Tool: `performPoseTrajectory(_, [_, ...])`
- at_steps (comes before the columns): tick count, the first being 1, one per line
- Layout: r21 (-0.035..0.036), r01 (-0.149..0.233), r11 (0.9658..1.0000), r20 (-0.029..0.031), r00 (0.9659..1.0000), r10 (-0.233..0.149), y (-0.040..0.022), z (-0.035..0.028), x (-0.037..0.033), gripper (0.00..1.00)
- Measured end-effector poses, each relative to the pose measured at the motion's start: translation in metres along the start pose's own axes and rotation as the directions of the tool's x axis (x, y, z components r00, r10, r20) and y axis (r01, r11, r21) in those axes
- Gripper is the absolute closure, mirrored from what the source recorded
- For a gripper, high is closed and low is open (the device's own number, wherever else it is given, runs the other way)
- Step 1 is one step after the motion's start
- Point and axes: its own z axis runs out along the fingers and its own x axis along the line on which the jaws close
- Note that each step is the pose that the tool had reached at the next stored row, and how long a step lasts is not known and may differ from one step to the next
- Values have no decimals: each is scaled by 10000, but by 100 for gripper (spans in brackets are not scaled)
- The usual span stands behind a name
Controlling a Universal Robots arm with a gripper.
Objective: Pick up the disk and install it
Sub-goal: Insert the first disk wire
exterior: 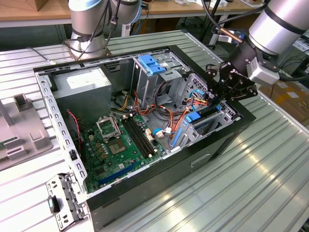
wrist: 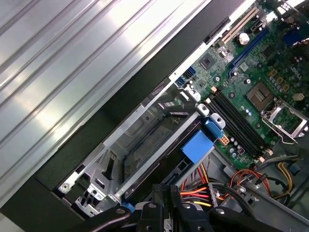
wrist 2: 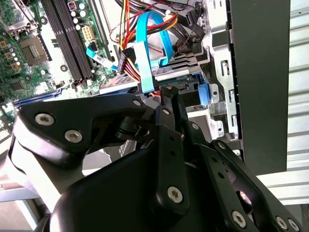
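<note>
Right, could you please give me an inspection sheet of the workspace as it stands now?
Surface: ribbed metal table carrying an open computer case.
Job's things: disk, flat metal with a blue rail, lying in the drive cage by the case wall.
Clutter: grey fixture at the exterior view's left; metal bracket by the case corner.
Grippers: gripper down at the disk's edge; grip not judged.
Cables: blue flat cable and red, orange and yellow wires beside the cage.
Surroundings: wooden benches behind; another arm's base.
</note>
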Motion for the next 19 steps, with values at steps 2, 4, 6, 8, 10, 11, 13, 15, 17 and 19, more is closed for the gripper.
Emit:
performPoseTrajectory(2, [20, -147, 9999, -2, 9999, 147, 0, 1, 0, 83])
performPoseTrajectory(4, [52, -388, 9992, -4, 9992, 389, 0, 2, 0, 83])
performPoseTrajectory(6, [69, -512, 9987, -6, 9987, 512, 0, 3, 1, 83])
performPoseTrajectory(8, [99, -727, 9973, -6, 9974, 727, 0, 6, 1, 83])
performPoseTrajectory(10, [117, -860, 9962, -6, 9963, 860, 0, 7, 1, 83])
performPoseTrajectory(11, [131, -960, 9953, -6, 9954, 961, 0, 8, 1, 83])
performPoseTrajectory(13, [147, -1080, 9940, -6, 9942, 1080, 0, 9, 1, 83])
performPoseTrajectory(15, [169, -1242, 9921, -5, 9923, 1242, 0, 10, 1, 83])
performPoseTrajectory(17, [186, -1357, 9906, -4, 9908, 1357, 0, 11, 2, 83])
performPoseTrajectory(19, [204, -1486, 9887, -4, 9889, 1486, 0, 12, 2, 83])
